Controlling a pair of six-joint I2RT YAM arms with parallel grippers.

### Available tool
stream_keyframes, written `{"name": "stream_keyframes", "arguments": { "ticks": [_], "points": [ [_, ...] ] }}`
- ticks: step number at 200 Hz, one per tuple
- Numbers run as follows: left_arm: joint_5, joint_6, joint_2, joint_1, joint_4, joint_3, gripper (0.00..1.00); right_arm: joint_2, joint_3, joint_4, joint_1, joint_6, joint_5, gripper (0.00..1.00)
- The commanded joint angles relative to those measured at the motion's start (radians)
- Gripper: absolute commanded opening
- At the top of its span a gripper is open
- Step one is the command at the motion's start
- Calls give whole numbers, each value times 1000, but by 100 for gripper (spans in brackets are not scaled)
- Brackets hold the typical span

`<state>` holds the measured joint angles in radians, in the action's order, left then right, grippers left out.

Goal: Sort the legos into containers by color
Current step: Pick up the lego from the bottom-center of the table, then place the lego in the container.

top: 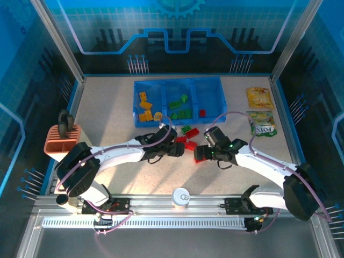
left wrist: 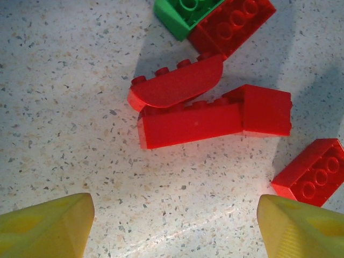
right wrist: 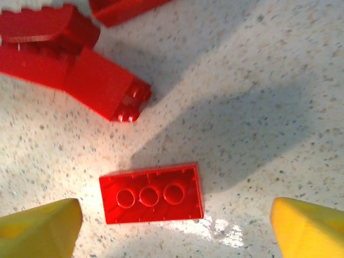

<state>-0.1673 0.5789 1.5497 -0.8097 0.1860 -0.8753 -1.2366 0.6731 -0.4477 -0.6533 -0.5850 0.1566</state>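
The blue tray (top: 141, 84) at the back holds yellow bricks (top: 145, 107) on the left, green bricks (top: 180, 105) in the middle and one red brick (top: 202, 113) on the right. Loose red bricks (top: 190, 143) and a green one (top: 187, 129) lie in front of it. My left gripper (left wrist: 174, 228) is open over bare table, just short of a curved red brick (left wrist: 174, 86) and a long red brick (left wrist: 188, 124). My right gripper (right wrist: 172, 231) is open around an upside-down red brick (right wrist: 151, 193). The two grippers, left (top: 176, 149) and right (top: 202, 152), face each other across the pile.
A salmon slotted holder (top: 60, 138) stands at the left edge. Yellow (top: 259, 97) and green (top: 262, 124) snack packets lie at the right. A can (top: 180, 197) sits on the front rail between the arm bases. Blue walls enclose the table.
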Motion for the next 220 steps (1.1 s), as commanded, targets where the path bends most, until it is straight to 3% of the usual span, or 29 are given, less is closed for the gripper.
{"name": "stream_keyframes", "arguments": {
  "ticks": [1, 89, 105, 131, 154, 199, 220],
  "points": [
    [53, 25, 0, 20, -35, -19, 80, -46, -14, 49, -27, -4, 27, 95],
    [29, 32, -112, 55, -13, 76, 80, -284, 86, 15, -88, 24, 68, 91],
    [32, 40, -148, 70, -18, 111, 81, -303, 96, 5, -101, 16, 78, 82],
    [28, 39, -195, 91, -12, 154, 81, -296, 117, -34, -117, 2, 116, 56],
    [17, 38, -233, 94, 3, 190, 80, -259, 148, -73, -107, 19, 154, 49],
    [9, 49, -346, 85, 33, 285, 80, -181, 348, -149, 104, 144, 159, 49],
    [-22, 63, -402, 43, 54, 322, 80, -243, 481, -129, 237, 173, 80, 50]
  ]
}}
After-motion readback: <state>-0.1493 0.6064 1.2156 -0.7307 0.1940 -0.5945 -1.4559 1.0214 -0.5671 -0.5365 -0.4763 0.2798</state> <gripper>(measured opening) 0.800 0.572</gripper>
